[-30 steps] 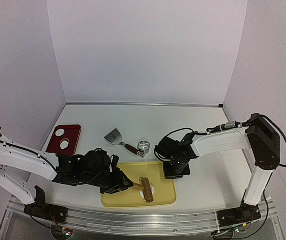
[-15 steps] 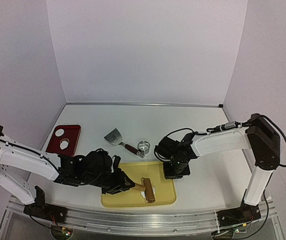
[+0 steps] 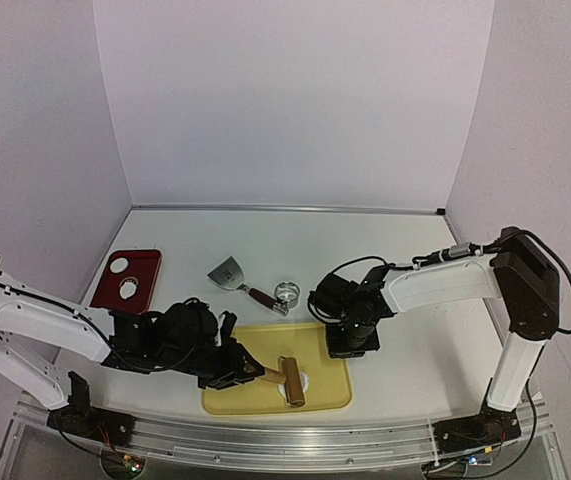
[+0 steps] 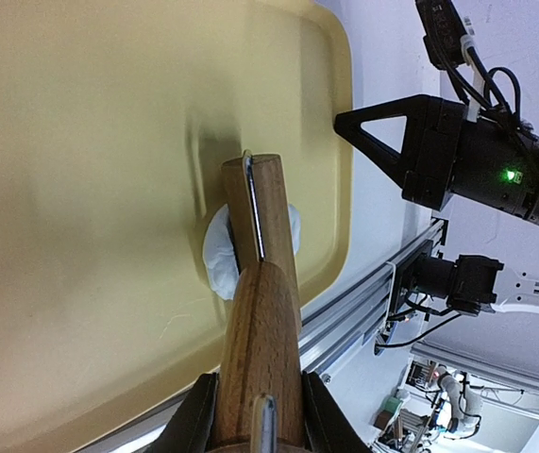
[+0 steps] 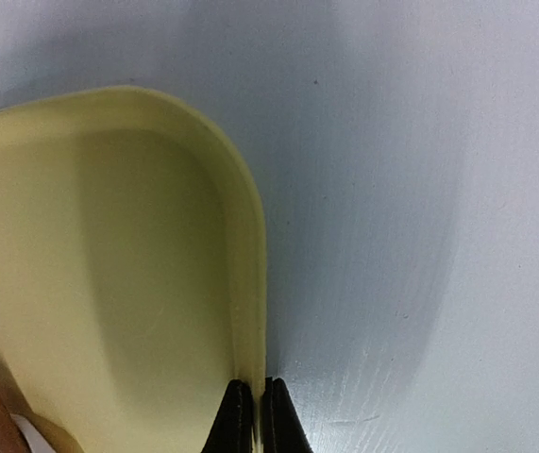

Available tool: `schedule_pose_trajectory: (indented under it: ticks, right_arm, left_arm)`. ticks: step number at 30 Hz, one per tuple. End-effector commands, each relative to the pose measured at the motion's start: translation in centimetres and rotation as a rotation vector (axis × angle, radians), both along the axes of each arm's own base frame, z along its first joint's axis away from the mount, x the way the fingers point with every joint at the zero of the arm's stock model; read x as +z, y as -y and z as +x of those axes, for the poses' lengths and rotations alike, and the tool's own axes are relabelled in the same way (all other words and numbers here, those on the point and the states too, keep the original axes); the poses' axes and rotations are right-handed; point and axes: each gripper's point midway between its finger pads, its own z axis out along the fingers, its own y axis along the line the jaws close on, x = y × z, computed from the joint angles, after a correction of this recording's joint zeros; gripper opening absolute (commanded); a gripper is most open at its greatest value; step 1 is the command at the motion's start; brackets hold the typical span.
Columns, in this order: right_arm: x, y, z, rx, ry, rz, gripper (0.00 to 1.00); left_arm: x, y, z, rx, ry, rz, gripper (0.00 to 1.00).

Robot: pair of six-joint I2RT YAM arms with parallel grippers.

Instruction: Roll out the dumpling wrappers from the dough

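Both arms reach inward, left claw (image 4: 260, 415) and right claw (image 5: 251, 415) clamped.

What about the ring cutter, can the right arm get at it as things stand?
Probably not yet. The right claw is shut on the yellow tray rim. The ring cutter lies close by on the table, nothing between, so after letting go the reach looks easy.

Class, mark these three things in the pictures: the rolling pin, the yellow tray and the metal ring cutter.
rolling pin (image 4: 277, 212), left wrist view, on the wooden barrel.
yellow tray (image 5: 248, 274), right wrist view, on its raised rim.
metal ring cutter (image 3: 285, 292), top external view, on the ring's middle.
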Motion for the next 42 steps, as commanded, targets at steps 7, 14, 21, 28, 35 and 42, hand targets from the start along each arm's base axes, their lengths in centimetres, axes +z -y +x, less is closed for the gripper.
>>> schedule_pose_trajectory:
  ticks: [7,14,21,28,35,42]
  right_arm:
    - [-1.4,-0.5,0.1,-0.012,-0.013,-0.030,0.00]
    - [-1.0,-1.2,0.7,-0.033,0.004,-0.014,0.00]
    - [-0.9,-1.2,0.8,-0.061,0.006,-0.011,0.00]
    - [-0.7,-1.3,0.8,-0.077,0.007,-0.004,0.00]
    - [-0.6,-1.2,0.7,-0.091,0.009,-0.001,0.00]
    - [-0.8,-1.1,0.6,-0.094,0.007,-0.006,0.00]
  left_arm:
    - [-9.4,-11.8,-5.0,-0.043,-0.205,0.524,0.00]
    - [-11.0,-12.0,-5.4,-0.080,-0.221,0.559,0.00]
    - [-12.0,-13.2,-5.9,-0.094,-0.246,0.570,0.00]
    - [-12.7,-13.5,-5.8,-0.106,-0.253,0.557,0.00]
    - [-13.5,-12.5,-5.3,-0.146,-0.255,0.562,0.00]
    - [-14.0,-12.6,-5.1,-0.159,-0.261,0.576,0.00]
